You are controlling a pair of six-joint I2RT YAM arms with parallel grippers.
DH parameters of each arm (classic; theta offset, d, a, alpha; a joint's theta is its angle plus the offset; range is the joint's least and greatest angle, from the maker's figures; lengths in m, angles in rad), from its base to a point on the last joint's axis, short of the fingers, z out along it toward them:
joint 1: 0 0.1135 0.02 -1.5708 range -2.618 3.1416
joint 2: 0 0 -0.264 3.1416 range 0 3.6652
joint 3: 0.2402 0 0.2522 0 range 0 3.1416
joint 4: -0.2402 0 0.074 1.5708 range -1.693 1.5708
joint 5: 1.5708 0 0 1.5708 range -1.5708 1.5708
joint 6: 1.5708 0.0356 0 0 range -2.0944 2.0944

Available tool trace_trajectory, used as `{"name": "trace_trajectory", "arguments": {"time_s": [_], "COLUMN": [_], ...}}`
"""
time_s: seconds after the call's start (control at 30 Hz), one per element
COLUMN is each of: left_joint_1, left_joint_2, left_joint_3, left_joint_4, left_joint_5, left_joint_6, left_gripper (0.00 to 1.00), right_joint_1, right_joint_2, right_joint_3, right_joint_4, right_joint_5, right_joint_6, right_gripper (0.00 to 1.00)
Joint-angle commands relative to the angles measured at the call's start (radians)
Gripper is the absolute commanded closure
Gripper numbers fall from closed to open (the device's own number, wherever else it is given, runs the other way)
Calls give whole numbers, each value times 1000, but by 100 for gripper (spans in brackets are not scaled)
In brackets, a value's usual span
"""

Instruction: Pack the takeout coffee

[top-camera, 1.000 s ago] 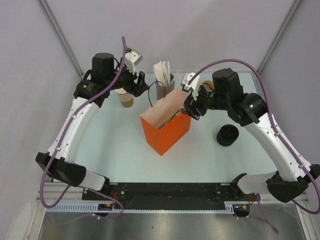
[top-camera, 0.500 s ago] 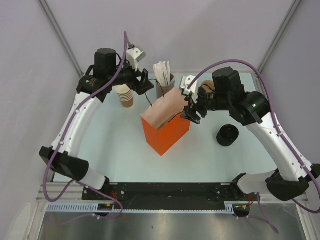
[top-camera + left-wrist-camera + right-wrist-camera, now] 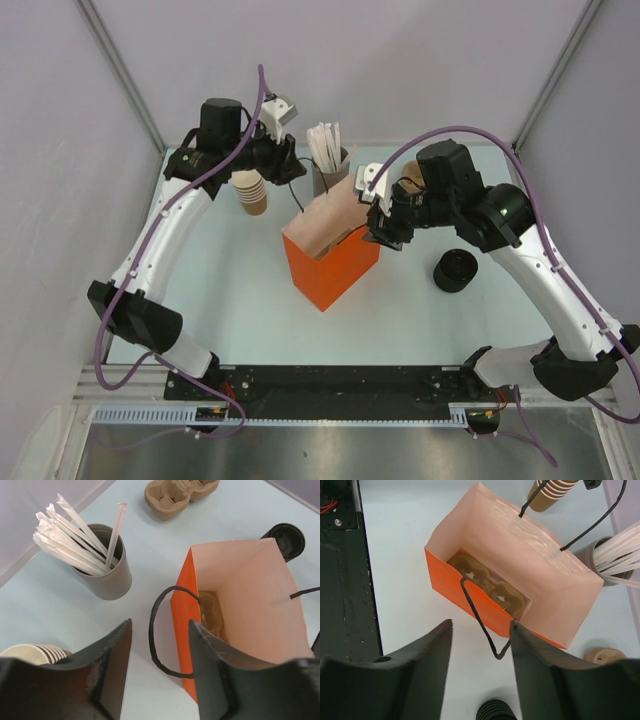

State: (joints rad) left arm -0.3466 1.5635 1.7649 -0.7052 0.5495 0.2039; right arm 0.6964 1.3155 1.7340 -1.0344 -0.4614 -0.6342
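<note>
Left gripper (image 3: 160, 630) and right gripper (image 3: 481, 627) are about half open and closing, empty, beside the bag (image 3: 335, 265) — likely so its mouth can be spread.

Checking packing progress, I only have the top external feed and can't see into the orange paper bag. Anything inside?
Observer: Yes. The right wrist view shows a brown moulded-pulp cup carrier lying flat on the bottom of the orange paper bag.
Operator: Any cups in it?
Observer: None visible. Its wells look empty from above.
Operator: Is the right arm gripping a handle?
Observer: No. The right pincer is open. The bag's black cord handle shows in the gap between its fingers, but I cannot tell whether it touches them.
</note>
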Motion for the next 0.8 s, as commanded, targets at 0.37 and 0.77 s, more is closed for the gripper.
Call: {"name": "trace_trajectory", "arguments": {"time_s": [0.37, 0.77], "left_joint_1": [-8, -14], "left_joint_2": [16, 20], "left_joint_3": [79, 225], "left_joint_4": [0, -51], "left_joint_5": [35, 98], "left_joint_6": [-8, -6], "left_gripper": [96, 100], "right_joint_1": [38, 71], "right_joint_2": [-5, -27], "right_joint_3": [-24, -53], "right_joint_4": [14, -42], "right_joint_5": [-10, -25], "right_joint_6": [-24, -31], "right_gripper": [94, 100]}}
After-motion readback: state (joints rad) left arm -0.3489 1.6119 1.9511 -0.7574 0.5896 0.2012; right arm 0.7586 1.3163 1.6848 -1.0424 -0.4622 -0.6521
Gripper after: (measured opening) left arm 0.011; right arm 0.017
